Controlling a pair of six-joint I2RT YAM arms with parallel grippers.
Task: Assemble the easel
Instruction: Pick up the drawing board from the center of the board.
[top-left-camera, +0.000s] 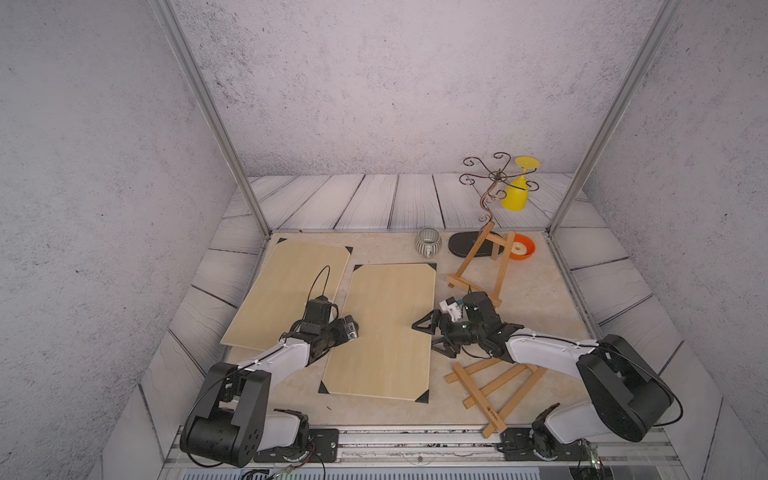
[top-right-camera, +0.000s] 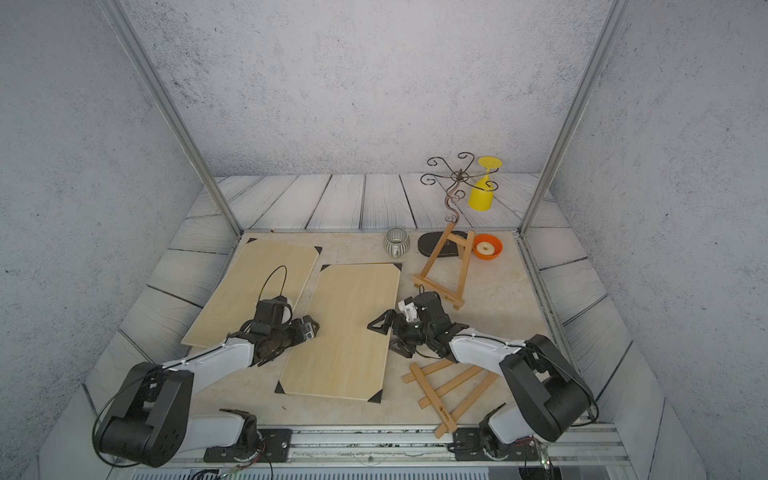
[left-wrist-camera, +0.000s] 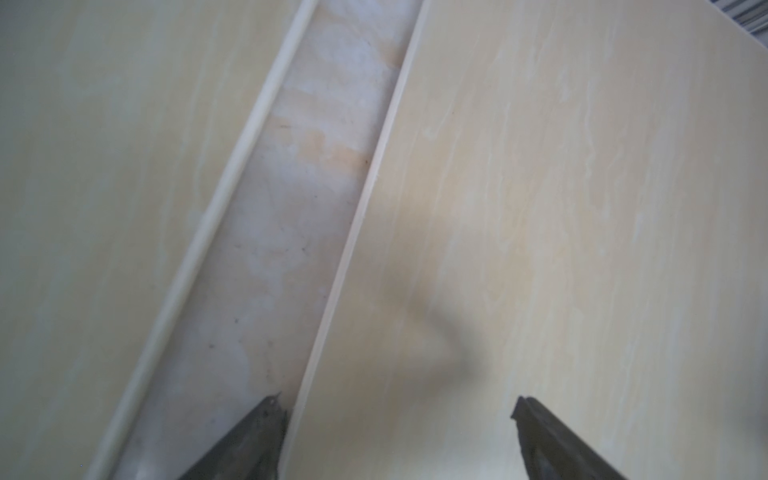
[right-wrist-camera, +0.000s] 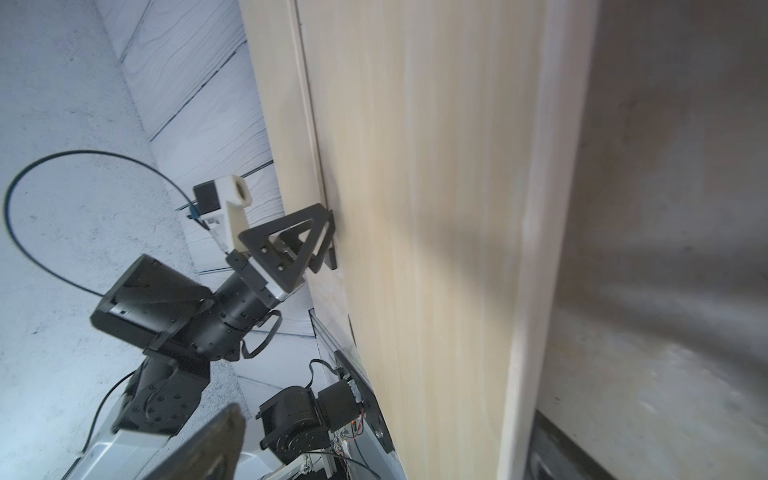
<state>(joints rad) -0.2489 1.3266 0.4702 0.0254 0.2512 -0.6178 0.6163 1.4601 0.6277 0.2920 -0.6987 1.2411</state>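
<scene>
Lifting the near board (top-left-camera: 380, 328) looks like the risky part ahead: it is thin and lies flat on the worktop (top-left-camera: 536, 291), so a pinch on its edge could slip. If one arm rises before the other, the panel could tilt and sweep into the standing easel (top-left-camera: 478, 266) at the far right, which seems light enough to topple. The left tool (left-wrist-camera: 399, 409) has its jaws spread wide and holds nothing. It sits at the board's left edge, one fingertip over the bare strip beside the far board (top-left-camera: 291, 286). The right tool (top-left-camera: 433, 337) is also wide apart and empty, set at the board's right edge. A second, flat easel (top-left-camera: 494, 388) lies at the near right, just on the near side of that tool and partly under its forearm, where a low elbow could drag it.
</scene>
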